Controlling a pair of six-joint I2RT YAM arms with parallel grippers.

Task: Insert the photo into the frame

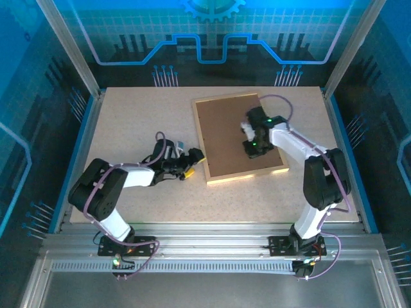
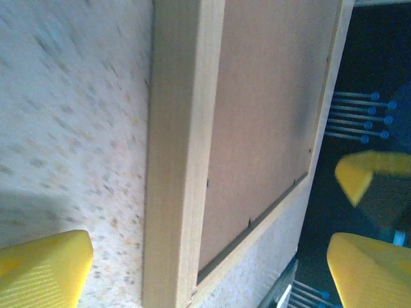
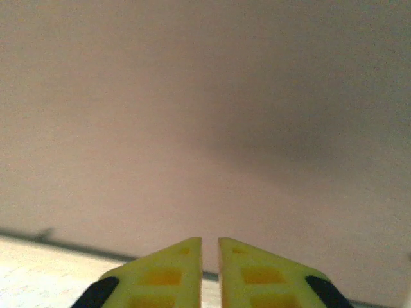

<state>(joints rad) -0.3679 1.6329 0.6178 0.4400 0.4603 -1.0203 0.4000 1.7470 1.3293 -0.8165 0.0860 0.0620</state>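
Observation:
The light wooden frame lies flat on the table, right of centre, with a plain brown backing board inside it. The photo is hidden. My left gripper lies low on the table just off the frame's left side, wide open with nothing between its yellow fingers. The left wrist view shows the frame's rail and the board close ahead. My right gripper points down at the board's right part. Its jaws are shut to a thin slit, with nothing in them, just above the board.
The speckled table has free room left of and in front of the frame. Metal rails run along the near edge, and blue-lit walls close in the back and sides. Both arm bases stand at the near edge.

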